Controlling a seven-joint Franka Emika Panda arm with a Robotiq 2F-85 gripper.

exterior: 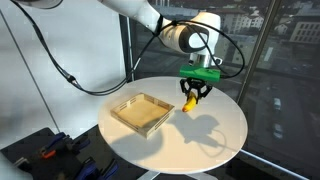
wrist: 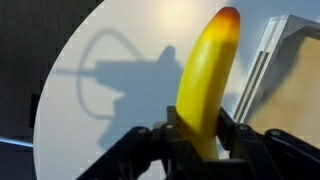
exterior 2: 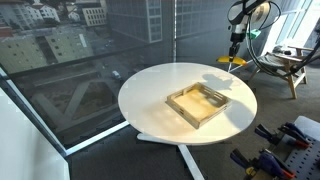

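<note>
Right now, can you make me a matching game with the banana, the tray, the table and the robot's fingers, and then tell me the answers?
Things:
1. banana
2. tray
3. table
4. fingers

What fits:
A. round and white
B. yellow, held around its middle
C. black, shut on something
D. tan and square, lying flat on the tabletop

Right pairs: 1-B, 2-D, 3-A, 4-C.

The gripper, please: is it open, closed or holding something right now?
Gripper: closed, holding the yellow banana.
</note>
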